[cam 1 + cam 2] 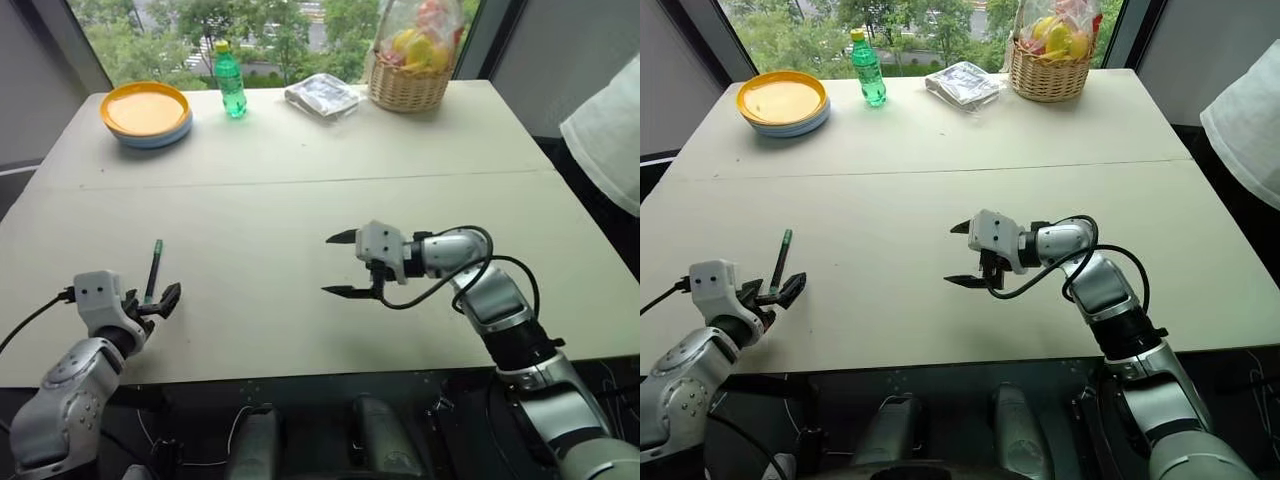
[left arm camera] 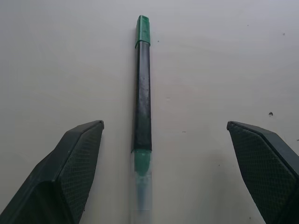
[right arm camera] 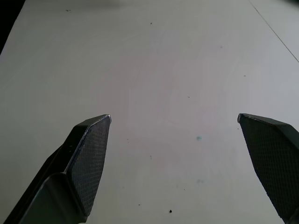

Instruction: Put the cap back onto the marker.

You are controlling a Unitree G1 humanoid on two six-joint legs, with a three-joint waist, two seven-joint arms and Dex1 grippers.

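Marker (image 2: 142, 88) lies flat on the desk (image 1: 300, 200) between my left claw's (image 1: 160, 300) spread fingers, unheld; right claw (image 1: 345, 264) spread, empty. Light, stiff, slick, likely rolls; pinch mid-barrel.

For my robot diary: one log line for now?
marker: lying on table, between open left gripper fingers, untouched | right gripper: open, empty

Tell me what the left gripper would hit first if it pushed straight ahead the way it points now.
Probably the marker. It lies on the table lengthwise between the left gripper's open fingers, its near end already back past the fingertips. Pointing slightly downward, the gripper would likely slide along it or meet the tabletop; depth is hard to judge.
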